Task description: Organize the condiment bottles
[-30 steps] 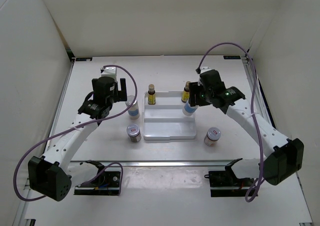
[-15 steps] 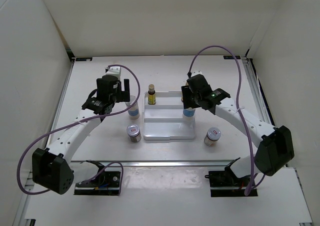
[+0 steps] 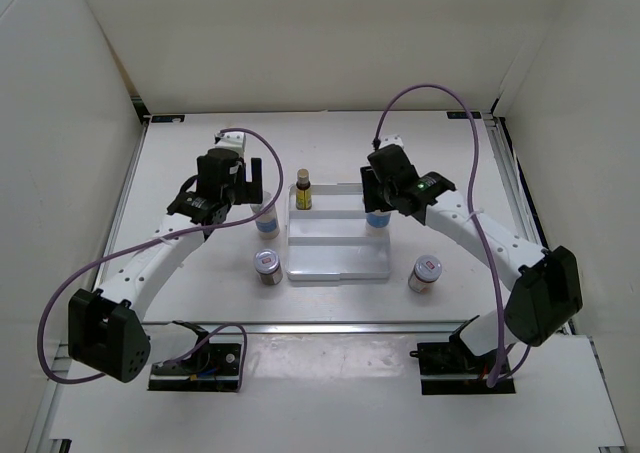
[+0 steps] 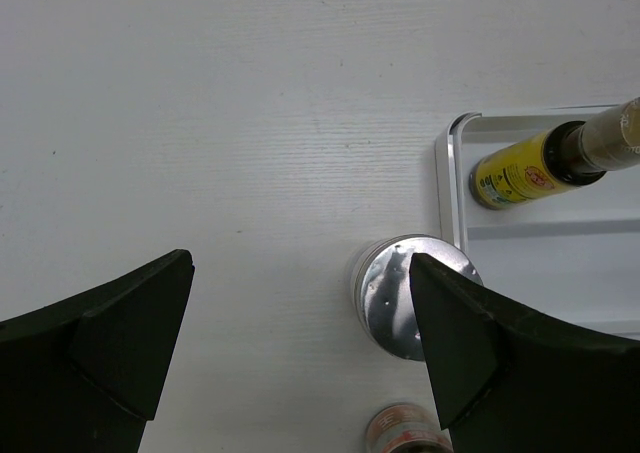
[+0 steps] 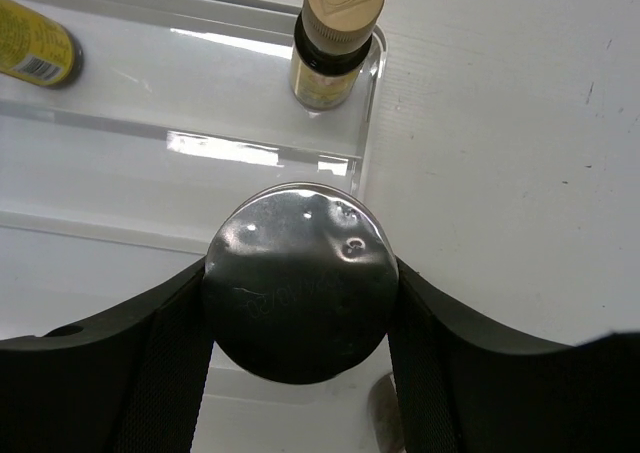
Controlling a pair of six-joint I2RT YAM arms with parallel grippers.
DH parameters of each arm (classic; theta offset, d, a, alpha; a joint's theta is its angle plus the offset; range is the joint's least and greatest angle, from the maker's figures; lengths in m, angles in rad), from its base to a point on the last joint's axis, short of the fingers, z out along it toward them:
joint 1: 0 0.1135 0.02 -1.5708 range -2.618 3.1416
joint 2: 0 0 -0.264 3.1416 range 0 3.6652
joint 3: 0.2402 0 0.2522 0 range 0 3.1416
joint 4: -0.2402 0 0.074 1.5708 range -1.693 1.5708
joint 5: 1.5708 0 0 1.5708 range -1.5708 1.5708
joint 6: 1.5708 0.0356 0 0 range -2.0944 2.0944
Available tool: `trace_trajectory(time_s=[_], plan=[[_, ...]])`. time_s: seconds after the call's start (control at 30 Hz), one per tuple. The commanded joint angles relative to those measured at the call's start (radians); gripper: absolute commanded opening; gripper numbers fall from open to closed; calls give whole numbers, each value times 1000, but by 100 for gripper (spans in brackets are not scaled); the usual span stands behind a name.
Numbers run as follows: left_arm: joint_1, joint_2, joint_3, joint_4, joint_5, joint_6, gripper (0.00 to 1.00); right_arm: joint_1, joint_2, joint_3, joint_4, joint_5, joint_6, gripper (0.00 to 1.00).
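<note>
While the right gripper (image 5: 297,338) clamps a silver-lidded blue-label bottle (image 5: 297,273) by its sides over the right end of the white tray (image 3: 335,263), the left gripper (image 4: 300,263) hangs wide open above the second blue-label bottle (image 4: 400,298), just left of the tray. Both amber bottles (image 5: 335,43) (image 5: 35,45) stand on the top step (image 5: 180,63); the red-white bottles (image 3: 266,265) (image 3: 425,271) flank the tray on the table (image 3: 200,303)

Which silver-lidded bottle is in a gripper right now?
The blue-labelled one at the tray's right end, held in the right gripper. Its twin stands free left of the tray; both red-labelled ones stand free on the table.
</note>
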Motion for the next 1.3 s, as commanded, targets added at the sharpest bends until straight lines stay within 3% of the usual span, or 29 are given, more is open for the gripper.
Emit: trace_trajectory(time_s=[0.0, 0.53, 0.63, 0.67, 0.77, 0.8, 0.9, 1.27], plan=[[3, -18, 39, -3, 17, -8, 100, 3, 9, 68, 36, 69, 6, 0], [3, 42, 48, -3, 77, -17, 100, 3, 62, -30, 114, 41, 56, 4], [3, 51, 57, -3, 97, -17, 100, 3, 62, -31, 114, 32, 65, 22], [3, 62, 57, -3, 109, -17, 100, 3, 62, -31, 114, 32, 65, 39], [3, 82, 66, -12, 135, -17, 100, 22, 41, -31, 100, 43, 88, 69], [3, 93, 67, -12, 136, -17, 100, 22, 29, -31, 89, 55, 88, 84], [3, 102, 67, -12, 159, -17, 100, 32, -25, -31, 62, 109, 108, 100], [3, 131, 76, -12, 232, -17, 100, 42, -224, -41, 5, 118, 118, 100]])
